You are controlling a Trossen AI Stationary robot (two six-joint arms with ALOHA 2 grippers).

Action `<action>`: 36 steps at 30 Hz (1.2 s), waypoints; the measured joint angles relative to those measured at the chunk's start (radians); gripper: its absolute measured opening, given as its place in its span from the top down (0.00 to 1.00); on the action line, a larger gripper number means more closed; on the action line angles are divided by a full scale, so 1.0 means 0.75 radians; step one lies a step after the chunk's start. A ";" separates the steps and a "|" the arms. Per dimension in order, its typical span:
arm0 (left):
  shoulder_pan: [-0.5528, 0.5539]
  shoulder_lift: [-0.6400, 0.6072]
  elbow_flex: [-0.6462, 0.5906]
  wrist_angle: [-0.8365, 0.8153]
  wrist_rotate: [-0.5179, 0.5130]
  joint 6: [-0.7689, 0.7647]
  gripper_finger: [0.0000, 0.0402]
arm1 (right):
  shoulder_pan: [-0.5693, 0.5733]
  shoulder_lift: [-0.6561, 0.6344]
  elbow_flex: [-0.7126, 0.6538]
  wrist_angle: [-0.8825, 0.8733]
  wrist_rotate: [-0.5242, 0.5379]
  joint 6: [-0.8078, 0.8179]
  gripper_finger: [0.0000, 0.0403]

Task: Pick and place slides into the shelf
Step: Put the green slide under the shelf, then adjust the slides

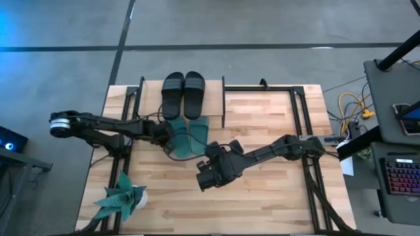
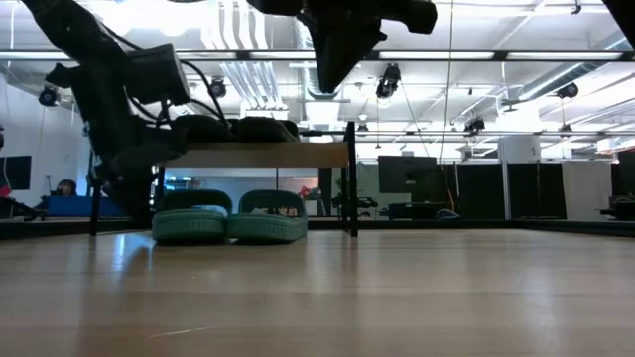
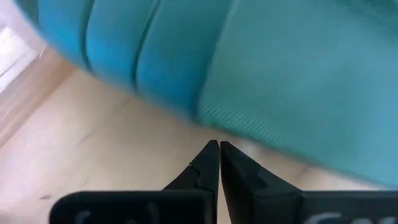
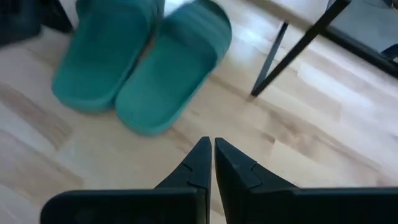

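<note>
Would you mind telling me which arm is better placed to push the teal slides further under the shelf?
Left, probably: the left gripper, fingers shut, sits against the teal slides, while the right gripper hangs back from them.

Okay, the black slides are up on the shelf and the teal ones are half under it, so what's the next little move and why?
Probably a short push by the left end effector, shut beside the teal slides, to slide them farther under the shelf. Their heels still stick out past its front edge, while the black slides already sit on top. The right end effector, also shut, hangs clear in front.
</note>
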 joint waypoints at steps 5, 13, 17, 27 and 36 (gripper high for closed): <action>-0.001 -0.019 -0.001 -0.209 -0.064 0.005 1.00 | -0.014 0.000 -0.075 0.002 -0.114 0.020 0.97; -0.006 -0.333 0.093 -0.294 0.008 -0.031 1.00 | -0.095 0.002 -0.290 0.091 -0.219 0.201 0.97; -0.027 -0.549 0.165 -0.280 0.046 0.008 1.00 | -0.185 -0.005 -0.430 0.398 -0.378 0.003 0.97; -0.029 -0.898 0.182 -0.181 0.199 -0.069 1.00 | -0.257 -0.267 -0.842 0.852 -0.440 0.020 0.98; -0.029 -0.996 0.179 -0.211 0.251 -0.069 1.00 | -0.345 -0.490 -1.411 1.622 -0.574 0.016 0.98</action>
